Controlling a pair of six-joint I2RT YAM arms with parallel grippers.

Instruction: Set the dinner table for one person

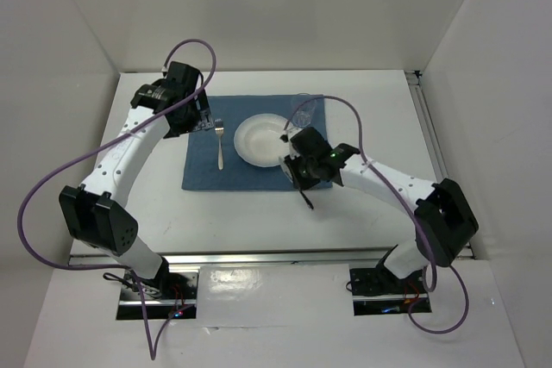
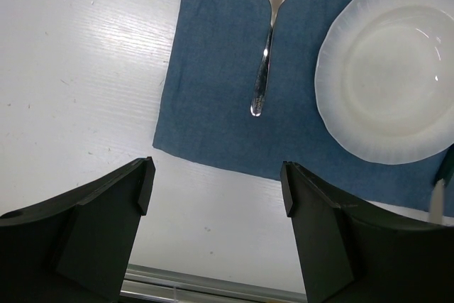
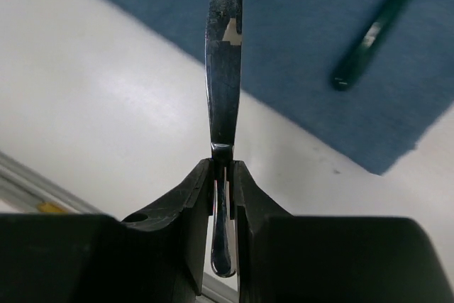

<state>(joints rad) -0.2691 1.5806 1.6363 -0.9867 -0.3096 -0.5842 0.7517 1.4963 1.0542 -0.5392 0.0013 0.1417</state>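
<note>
The setting is well along: fork [image 2: 266, 54] and plate [image 2: 390, 69] already lie on the blue mat [image 2: 213, 104] ahead of the wide-open, empty left claw [image 2: 216, 182]. The right claw [image 3: 223, 168] pinches a metal utensil [image 3: 224, 69], seemingly unplaced, with the dinner table [image 1: 241, 221] beneath it.

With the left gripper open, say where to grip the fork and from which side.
Mid-handle, straight down from above, jaws across it. The fork lies flat on the placemat, its handle slim and straight, bare cloth on both sides and the plate clear to its right.
</note>
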